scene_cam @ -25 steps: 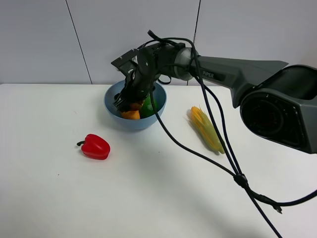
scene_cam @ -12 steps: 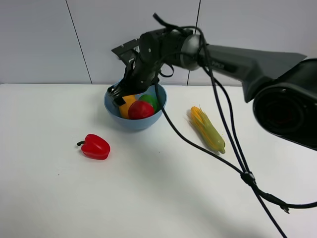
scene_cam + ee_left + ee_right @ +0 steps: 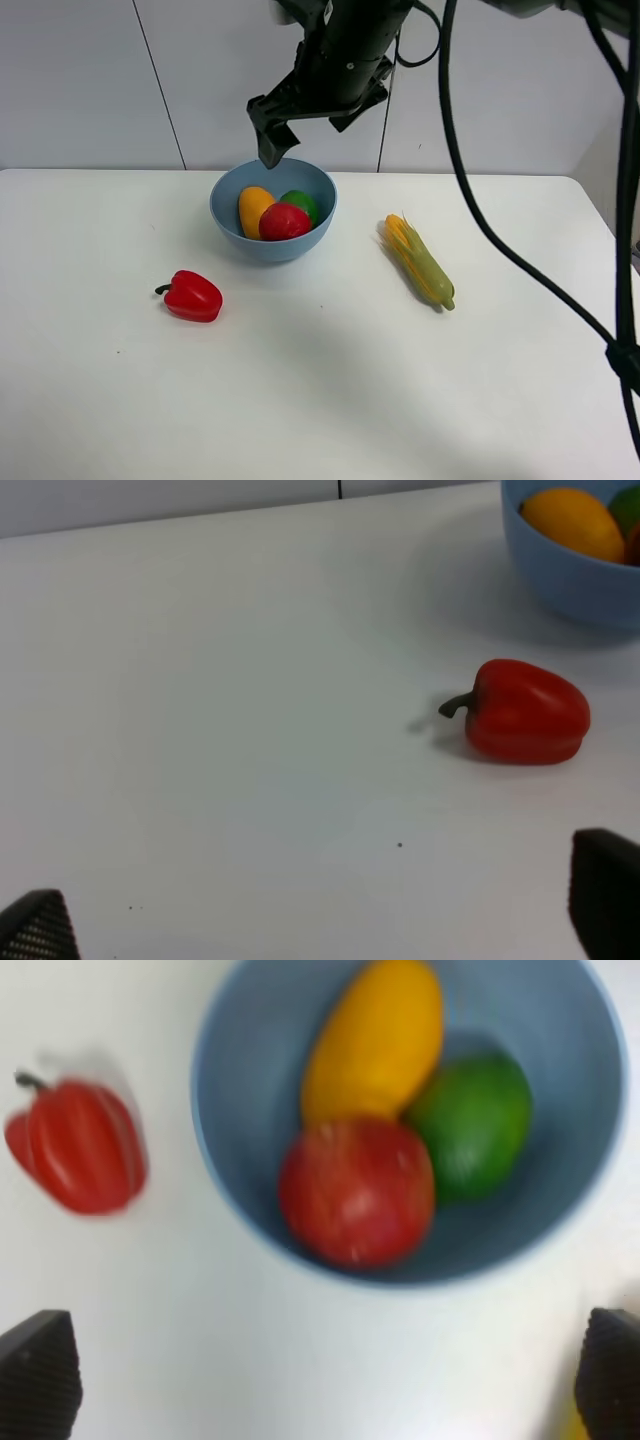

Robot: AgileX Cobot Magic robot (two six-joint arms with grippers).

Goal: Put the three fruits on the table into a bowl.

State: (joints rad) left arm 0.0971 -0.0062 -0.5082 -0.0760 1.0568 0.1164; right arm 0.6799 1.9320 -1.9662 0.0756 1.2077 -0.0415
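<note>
The light-blue bowl [image 3: 272,249] stands at the back middle of the white table [image 3: 320,400]. Inside it lie the orange-yellow mango [image 3: 254,209], the green lime [image 3: 300,203] and the red pomegranate [image 3: 285,222]. My right gripper [image 3: 270,150] hangs above the bowl's back rim, open and empty. The right wrist view looks down on the bowl [image 3: 245,1080] with the mango [image 3: 375,1040], lime [image 3: 470,1125] and pomegranate [image 3: 355,1190]. My left gripper [image 3: 320,920] is open and empty, well above the table; the left wrist view shows the bowl [image 3: 570,575].
A red bell pepper [image 3: 192,296] lies in front and left of the bowl; it also shows in the left wrist view [image 3: 525,712] and the right wrist view [image 3: 78,1145]. A corn ear [image 3: 420,262] lies to the bowl's right. Black cables [image 3: 530,270] hang across the right side.
My right gripper has let go of the pomegranate in the bowl and risen up out of it. The three fruits now lie uncovered.
</note>
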